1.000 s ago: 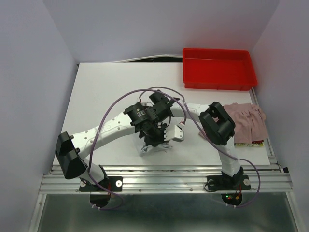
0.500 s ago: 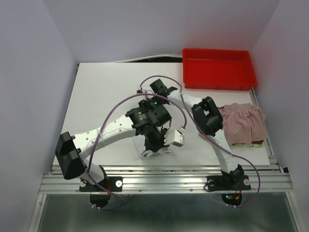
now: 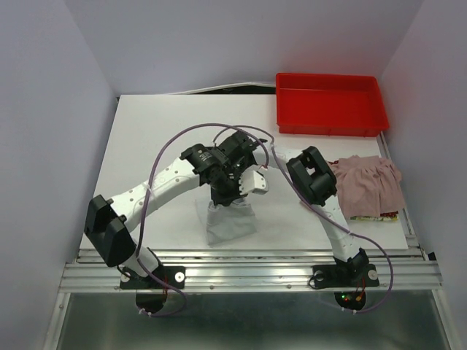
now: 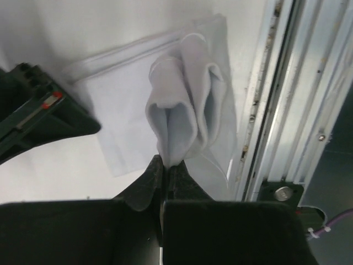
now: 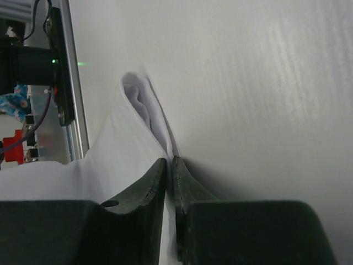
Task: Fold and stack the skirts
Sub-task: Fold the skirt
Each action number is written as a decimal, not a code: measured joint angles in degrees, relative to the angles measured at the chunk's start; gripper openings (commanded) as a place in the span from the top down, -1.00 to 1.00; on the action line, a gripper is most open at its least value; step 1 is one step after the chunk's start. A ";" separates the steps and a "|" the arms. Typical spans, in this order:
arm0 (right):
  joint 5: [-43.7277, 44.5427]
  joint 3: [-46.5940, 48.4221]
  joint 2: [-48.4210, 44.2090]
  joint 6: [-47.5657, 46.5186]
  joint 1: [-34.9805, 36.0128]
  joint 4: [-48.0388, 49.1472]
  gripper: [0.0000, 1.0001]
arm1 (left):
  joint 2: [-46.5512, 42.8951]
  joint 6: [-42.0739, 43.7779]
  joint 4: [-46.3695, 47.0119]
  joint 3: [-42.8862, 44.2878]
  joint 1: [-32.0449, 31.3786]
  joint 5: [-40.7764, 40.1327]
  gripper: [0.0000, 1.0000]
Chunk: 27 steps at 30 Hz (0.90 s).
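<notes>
At 6 o'clock, just inside the near edge of the counter (image 3: pixel 146 146) and its metal rail (image 3: pixel 248 273), the grey-white skirt (image 3: pixel 230 222) hangs bunched, its lower fold resting on the surface. The left end effector (image 4: pixel 165 165) is pinched tight on the upper cloth, and the right end effector (image 5: pixel 171 165) is clamped on the same skirt. Open white surface spreads from 8 to 12 o'clock. The pink skirt (image 3: pixel 368 186) lies at 3 o'clock against the right edge. The red tray (image 3: pixel 332 130) sits at 1 o'clock, only its red floor showing.
</notes>
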 measured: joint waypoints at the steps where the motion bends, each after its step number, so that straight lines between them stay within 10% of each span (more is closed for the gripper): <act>1: -0.55 -0.74 -0.11 0.00 0.02 0.00 0.70 | 0.70 0.87 0.31 0.61 1.33 -0.72 1.00; 27: -1.92 -4.50 -1.99 -0.22 0.02 -0.13 0.70 | 8.63 4.90 5.66 -1.36 7.06 1.79 1.00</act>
